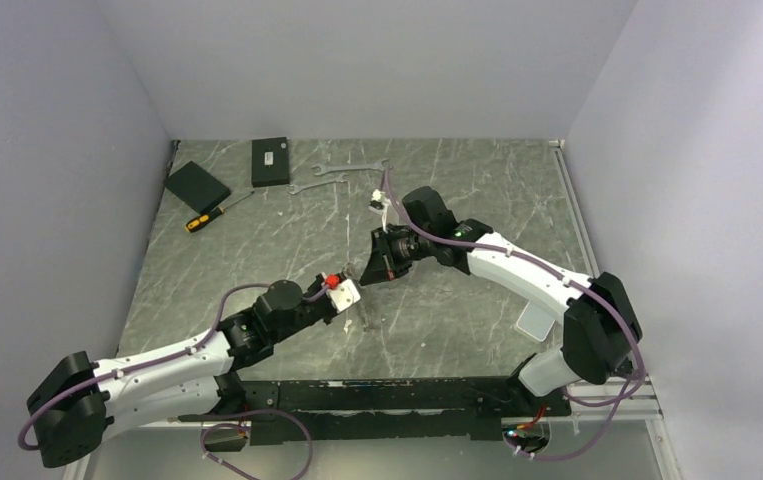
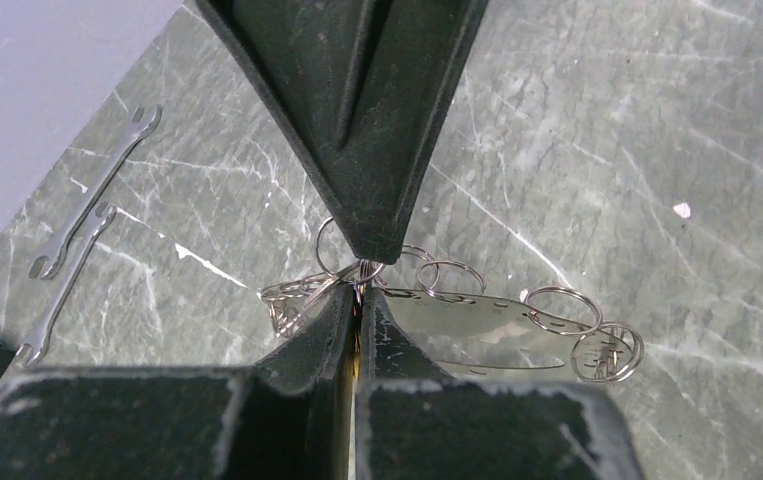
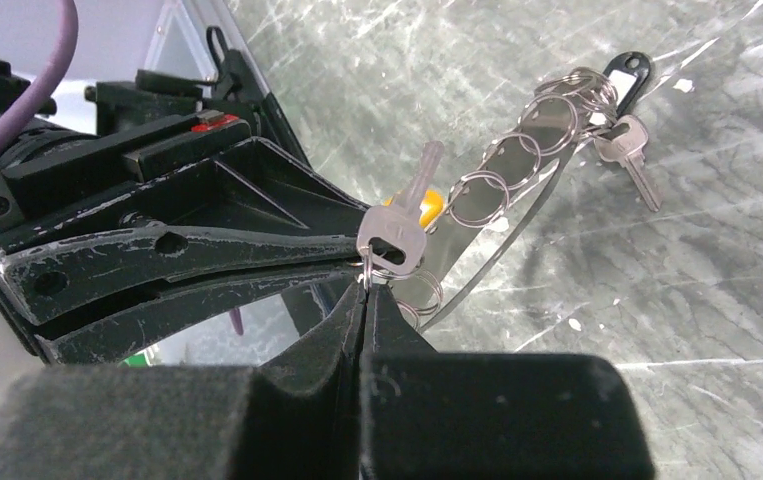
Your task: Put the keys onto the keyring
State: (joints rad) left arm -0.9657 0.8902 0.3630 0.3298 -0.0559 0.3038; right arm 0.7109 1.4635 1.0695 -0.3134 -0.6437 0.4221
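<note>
Probably a lab: plain walls (image 1: 357, 60) box in marbled table (image 1: 457, 320).

Pale lilac-grey walls (image 1: 357, 60) at left, top and right of frame. Grey-green marbled tabletop (image 1: 477, 200), white veins, fills centre. Black rail (image 1: 387, 395) along bottom. Light soft, even.

Yellow key (image 3: 429, 207) mostly hidden behind silver key (image 3: 394, 246), keyring (image 2: 467, 325) indistinct from overhead

We had our white-and-black left arm (image 1: 167, 360) stretched low from the near-left corner toward mid-table, with its black two-finger left gripper (image 2: 357, 300) pinched closed. Our white-and-black right arm (image 1: 517, 265) was folded in from the right, its black two-finger right gripper (image 3: 365, 290) also clamped closed. The two tips met nose to nose.
</note>
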